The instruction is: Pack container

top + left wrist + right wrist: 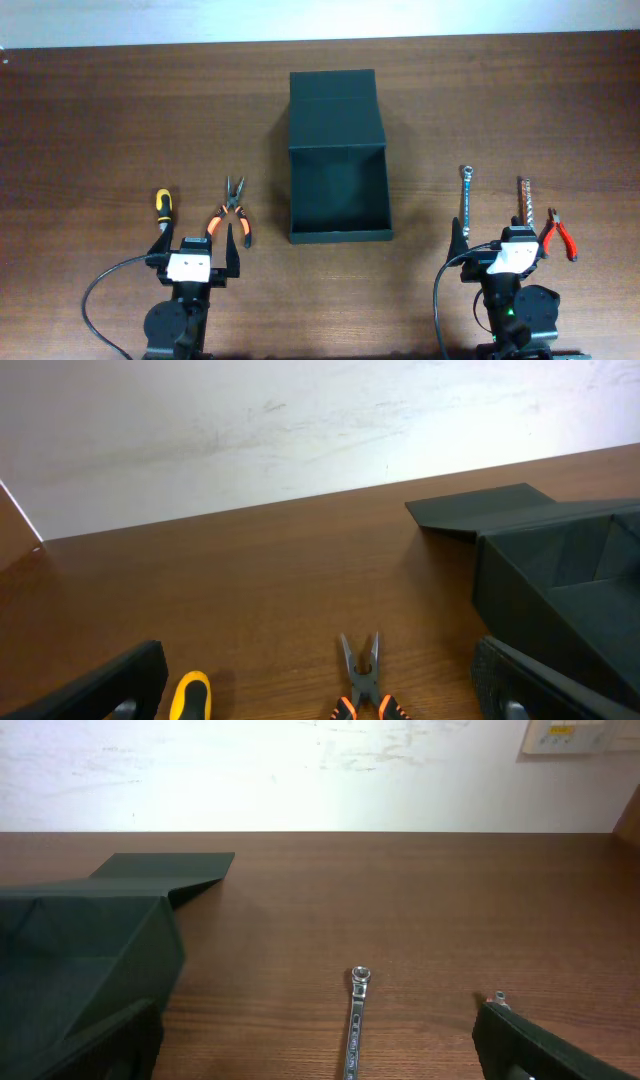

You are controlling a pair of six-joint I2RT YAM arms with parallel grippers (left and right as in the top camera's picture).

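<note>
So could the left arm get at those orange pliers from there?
Probably yes. The pliers lie just ahead of the open left pincer, with nothing between them; the screwdriver lies off to the side.

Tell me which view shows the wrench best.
Overhead: the whole wrench lies in view, right of the container. The right wrist view shows only its ring end and part of the shaft. The left wrist view misses it.
</note>
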